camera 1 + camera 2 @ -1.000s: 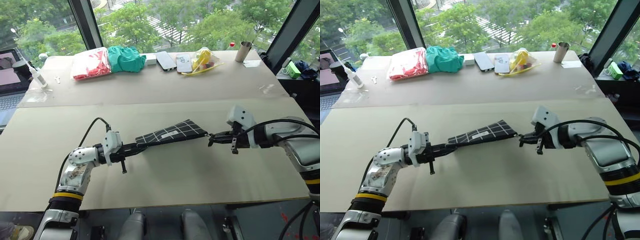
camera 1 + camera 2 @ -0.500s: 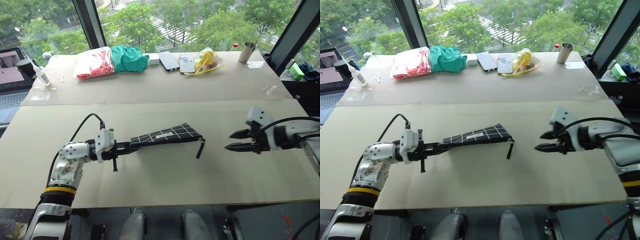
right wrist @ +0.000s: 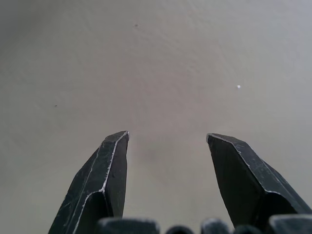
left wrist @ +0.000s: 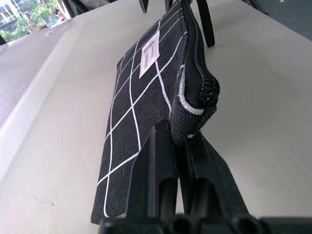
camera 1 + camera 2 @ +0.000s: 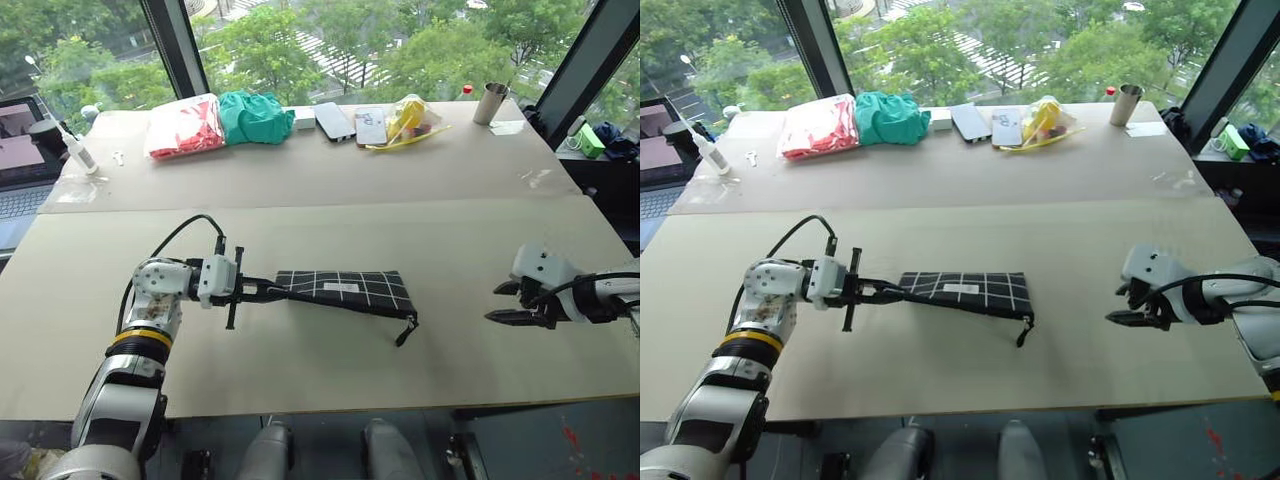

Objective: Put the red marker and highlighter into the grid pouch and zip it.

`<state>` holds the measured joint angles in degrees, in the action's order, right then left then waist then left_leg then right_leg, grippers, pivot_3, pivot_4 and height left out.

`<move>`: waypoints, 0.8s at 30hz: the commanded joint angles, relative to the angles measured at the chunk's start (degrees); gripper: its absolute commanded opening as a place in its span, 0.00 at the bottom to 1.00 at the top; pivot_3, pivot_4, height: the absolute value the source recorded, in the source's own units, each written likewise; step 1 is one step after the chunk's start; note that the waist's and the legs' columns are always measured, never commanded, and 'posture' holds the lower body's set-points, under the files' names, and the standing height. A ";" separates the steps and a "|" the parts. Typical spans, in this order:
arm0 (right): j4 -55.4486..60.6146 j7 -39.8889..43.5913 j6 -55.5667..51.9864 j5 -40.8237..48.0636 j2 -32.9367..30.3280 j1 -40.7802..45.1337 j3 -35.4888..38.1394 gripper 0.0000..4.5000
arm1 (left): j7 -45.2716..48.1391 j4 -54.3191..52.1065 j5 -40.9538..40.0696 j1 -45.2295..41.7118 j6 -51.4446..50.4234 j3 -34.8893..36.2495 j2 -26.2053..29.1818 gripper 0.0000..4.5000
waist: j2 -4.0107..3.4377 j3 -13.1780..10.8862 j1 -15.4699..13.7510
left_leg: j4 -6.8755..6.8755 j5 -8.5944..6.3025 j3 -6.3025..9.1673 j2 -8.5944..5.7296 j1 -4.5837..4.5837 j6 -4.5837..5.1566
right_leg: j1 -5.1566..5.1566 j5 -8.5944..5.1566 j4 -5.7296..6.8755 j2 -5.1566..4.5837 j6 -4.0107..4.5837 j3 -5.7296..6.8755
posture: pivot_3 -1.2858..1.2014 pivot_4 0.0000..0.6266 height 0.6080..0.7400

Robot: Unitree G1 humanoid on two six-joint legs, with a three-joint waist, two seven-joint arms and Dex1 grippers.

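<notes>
Right gripper (image 5: 503,302): hovering over bare table (image 5: 330,375) at the near right, jaws spread wide with nothing between them, well apart from the pouch.

Left gripper (image 5: 272,291): reaching in from the near left. In the left wrist view its fingers (image 4: 158,170) are sitting narrow around the pouch's corner, one on each side of the fabric, so I'm reading it as pinching that end. Can't tell how firm the pinch is.

Grid pouch (image 5: 345,291): held up at a tilt mid-table by the left gripper, long side running left to right, white label facing up. Zipper looks closed along what the wrist view shows, and the pull strap (image 5: 405,331) is trailing off the right end toward the near edge.

Red marker and highlighter: not spotting either on the table, so my guess is they're sitting inside the pouch and the job's basically wrapping up. Can't confirm that from here though.

Far table (image 5: 300,165): red bag (image 5: 183,127), green cloth (image 5: 252,116), two phones (image 5: 350,123), a yellow bag (image 5: 408,117), a metal cup (image 5: 488,102) and a small bottle (image 5: 72,148). All well apart from the action.

What could go wrong: if the left arm is pulling away with the corner pinched, it's dragging the pouch along. Also, if the zip isn't fully run to the end, a pen could be slipping out later.
</notes>
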<state>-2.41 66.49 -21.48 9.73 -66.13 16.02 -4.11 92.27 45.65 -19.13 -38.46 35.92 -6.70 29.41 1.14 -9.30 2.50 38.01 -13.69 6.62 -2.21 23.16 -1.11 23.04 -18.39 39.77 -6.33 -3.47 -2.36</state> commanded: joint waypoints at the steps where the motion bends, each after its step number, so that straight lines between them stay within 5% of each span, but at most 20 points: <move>1: 2.62 -0.71 -0.91 0.62 -0.61 -1.51 3.85 0.65 | 0.23 0.44 -1.12 0.08 0.52 -0.56 0.61 0.42 | 0.00 0.00 0.08 | 0.00 -0.01 0.00 0.01 -0.01 0.01 | 0.00 0.00 0.01 0.01 0.00 0.01 | 0.52 0.24 1.00; 8: 7.57 0.48 -7.38 10.46 3.20 1.45 10.10 0.65 | -0.49 -8.93 -3.90 5.80 -5.63 0.74 3.27 0.97 | 0.00 0.00 0.27 | 0.00 -0.01 0.02 0.05 -0.04 0.01 | -0.01 0.00 0.06 0.06 0.00 -0.01 | 0.52 0.24 1.00; 11: 10.92 0.59 -10.61 15.51 4.51 2.41 13.44 0.65 | -1.31 -15.18 -5.31 9.12 -13.11 2.02 5.95 0.99 | 0.00 0.00 0.18 | 0.01 -0.01 0.03 0.05 -0.03 0.01 | -0.01 0.00 0.06 0.05 0.00 -0.01 | 0.52 0.24 1.00; 17: 21.11 -0.37 -17.78 26.12 7.49 -0.73 18.57 0.65 | -6.21 -31.04 -9.45 18.43 -44.17 4.01 17.90 0.99 | 0.01 -0.01 0.18 | 0.00 -0.03 0.16 0.09 -0.03 0.05 | -0.02 0.00 0.06 0.10 0.00 0.03 | 0.52 0.24 1.00; 24: 25.95 -2.32 -21.50 32.21 8.93 -4.46 22.29 0.65 | -11.65 -34.44 -14.01 21.26 -58.88 12.11 22.60 0.99 | 0.04 -0.05 -0.66 | -0.02 -0.04 0.20 0.09 -0.28 0.06 | -0.38 0.00 -0.06 0.12 0.00 0.05 | 0.52 0.24 1.00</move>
<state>21.54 64.85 -42.05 39.54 -57.34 11.77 14.76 82.90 13.47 -29.91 -16.71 -17.50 1.26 50.21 1.18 -9.35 1.85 37.99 -13.73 6.84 -2.11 22.87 -1.05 22.65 -18.39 39.70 -6.20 -3.48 -2.30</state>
